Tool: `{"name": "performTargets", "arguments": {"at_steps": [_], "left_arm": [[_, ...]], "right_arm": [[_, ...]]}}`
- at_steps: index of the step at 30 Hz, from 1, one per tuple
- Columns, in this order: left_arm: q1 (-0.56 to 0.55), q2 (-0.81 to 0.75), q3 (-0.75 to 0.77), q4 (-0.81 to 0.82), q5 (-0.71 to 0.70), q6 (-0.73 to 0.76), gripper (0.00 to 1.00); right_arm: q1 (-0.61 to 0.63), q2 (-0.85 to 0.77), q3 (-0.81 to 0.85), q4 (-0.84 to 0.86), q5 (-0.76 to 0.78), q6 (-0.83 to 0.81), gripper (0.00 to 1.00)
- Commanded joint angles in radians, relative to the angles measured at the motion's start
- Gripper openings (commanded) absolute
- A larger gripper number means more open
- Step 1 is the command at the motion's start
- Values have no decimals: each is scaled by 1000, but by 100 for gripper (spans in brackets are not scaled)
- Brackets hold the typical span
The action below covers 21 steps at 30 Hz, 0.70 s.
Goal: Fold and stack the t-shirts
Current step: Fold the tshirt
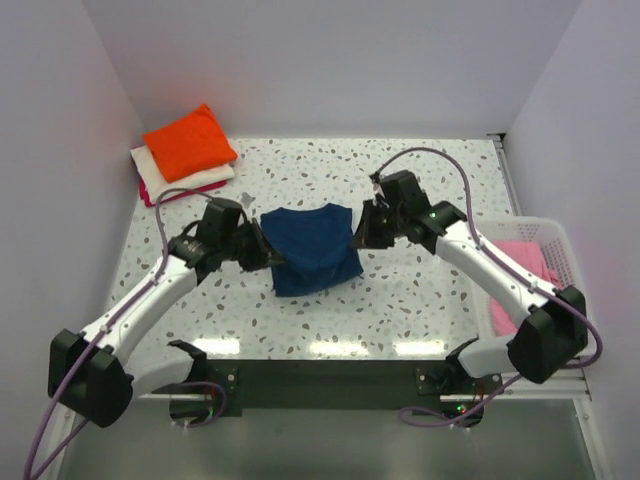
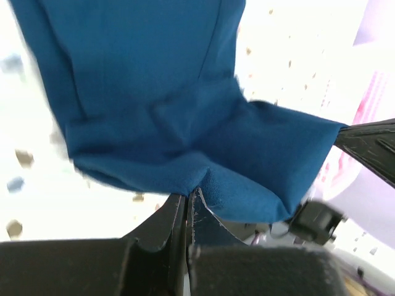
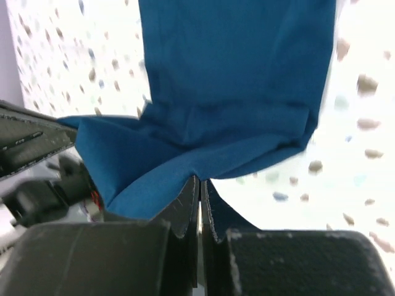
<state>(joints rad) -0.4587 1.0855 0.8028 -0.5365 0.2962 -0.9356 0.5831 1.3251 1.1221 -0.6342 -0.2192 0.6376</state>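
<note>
While the left fingers [image 2: 163, 228] and the right fingers [image 3: 184, 208] each pinch shut on an edge of the navy t-shirt [image 1: 315, 245], it spreads between them at the middle of the speckled surface [image 1: 420, 300]. Right, a pink t-shirt [image 1: 525, 255] lies in a white basket [image 1: 562, 238]. Far left, an orange t-shirt [image 1: 190, 140] tops a cream t-shirt [image 1: 190, 178] and a magenta t-shirt [image 1: 150, 193].

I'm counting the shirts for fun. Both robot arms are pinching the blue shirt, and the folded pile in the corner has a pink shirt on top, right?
Not pink: the top external view shows the orange t-shirt on top of that pile. The rest is right: the left fingers and right fingers both pinch the blue t-shirt.
</note>
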Motion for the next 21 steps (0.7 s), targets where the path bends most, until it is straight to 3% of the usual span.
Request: {"name": "performTargets", "arguments": {"at_steps": [1,4,12,16,19,21], "left_arm": [[103,118,163,105,64,142,0],[190,258,234,196,142,149,0],[294,652,406,432,175,83,0],[368,792,418,562,188,61,25],[416,823,437,581,213,67,39],[440,811,414,595,216,73,44]], "right_arm": [[-57,148,172,70,-3,-48,0],[-94,354,396,74,-14,-76,0],[-187,855,813,90,-109,-67,0],[-229,979,941,97,-117,-62,40],[-258,974,976,91,-115,-73,61],[-261,942,952,84,-89,-88,64]]}}
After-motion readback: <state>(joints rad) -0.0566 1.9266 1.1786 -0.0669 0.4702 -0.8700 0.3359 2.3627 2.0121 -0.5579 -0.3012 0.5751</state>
